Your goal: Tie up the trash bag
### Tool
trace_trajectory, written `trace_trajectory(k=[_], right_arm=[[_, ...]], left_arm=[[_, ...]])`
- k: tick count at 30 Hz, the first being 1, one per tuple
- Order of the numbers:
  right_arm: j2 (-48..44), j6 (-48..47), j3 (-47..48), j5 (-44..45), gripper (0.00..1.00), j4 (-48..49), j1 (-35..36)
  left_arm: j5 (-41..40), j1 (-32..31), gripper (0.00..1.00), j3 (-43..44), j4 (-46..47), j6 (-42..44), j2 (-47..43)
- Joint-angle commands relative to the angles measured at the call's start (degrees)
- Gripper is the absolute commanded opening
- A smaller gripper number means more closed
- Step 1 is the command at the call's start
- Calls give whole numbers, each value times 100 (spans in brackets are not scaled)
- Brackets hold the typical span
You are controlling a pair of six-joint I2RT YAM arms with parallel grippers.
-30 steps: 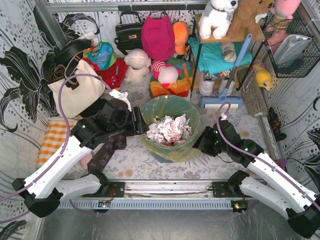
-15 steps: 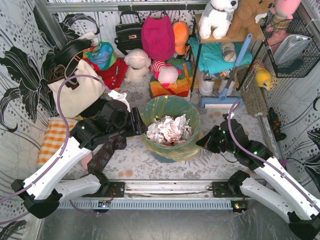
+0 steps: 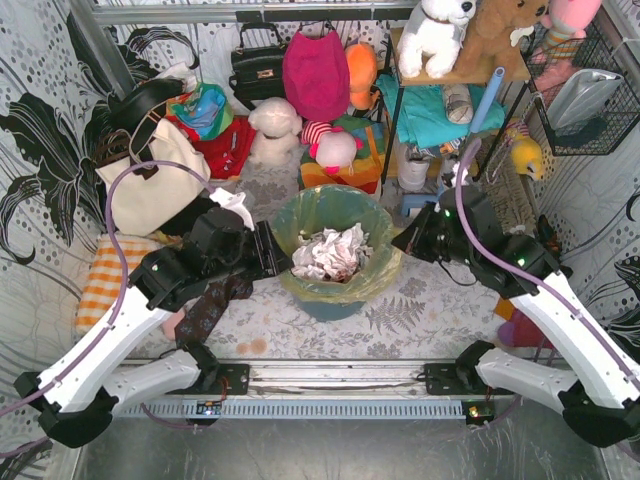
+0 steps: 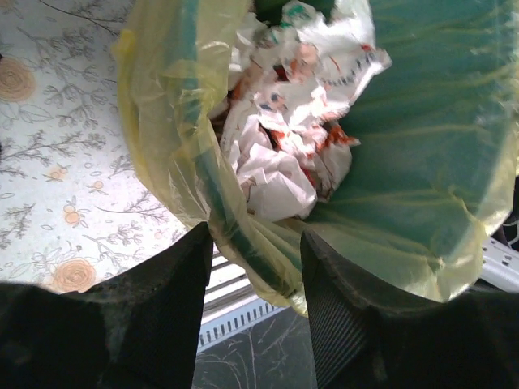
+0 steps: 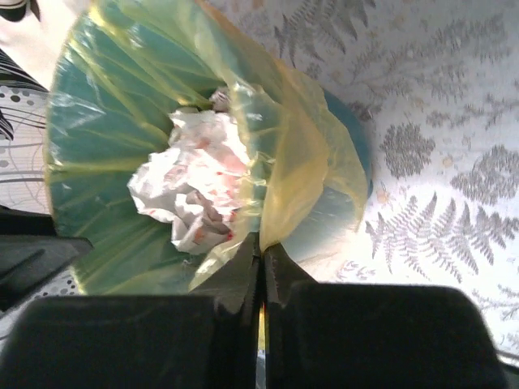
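Observation:
The trash bag [image 3: 332,207], thin yellow-green film, lines a round teal bin [image 3: 330,305] with crumpled white paper [image 3: 326,252] inside. My right gripper [image 3: 406,243] is at the bin's right rim. In the right wrist view it [image 5: 261,243] is shut on a fold of the bag [image 5: 302,162], lifted off the rim. My left gripper [image 3: 276,256] is at the left rim. In the left wrist view it [image 4: 255,263] stands open, the bag's edge [image 4: 243,239] and the bin's rim between its fingers [image 4: 174,296], apart from both.
A cream tote [image 3: 150,185] and an orange checked cloth [image 3: 105,280] lie to the left, a dark patterned cloth [image 3: 210,305] under the left arm. Stuffed toys and bags [image 3: 315,70] crowd the back, a shelf [image 3: 440,100] back right. A metal rail [image 3: 330,375] runs along the near edge.
My right gripper has shut on the bag's right edge and risen, pulling the film up. The bin has tipped slightly. The left jaws have narrowed a little around the left rim.

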Motion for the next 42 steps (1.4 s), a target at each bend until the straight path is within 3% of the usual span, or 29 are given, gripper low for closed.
trace_trajectory(k=[1, 12, 21, 31, 36, 42], right_arm=[[496, -747, 880, 315, 0, -290, 18], [1288, -1295, 1760, -596, 0, -199, -784], [1597, -848, 1843, -2341, 0, 1261, -779], [1717, -553, 1651, -2873, 0, 2014, -780], [1759, -402, 1406, -3241, 0, 2442, -784], [1730, -428, 1356, -3207, 0, 2291, -784]], left_arm=[[406, -21, 55, -283, 580, -228, -198], [703, -37, 56, -513, 978, -443, -490], [661, -39, 58, -593, 1193, -469, -608], [-1871, -34, 62, 114, -342, -965, -1217], [-1931, -38, 63, -569, -357, -1252, -1353], [-1132, -39, 61, -1927, 1006, -1476, -1476]])
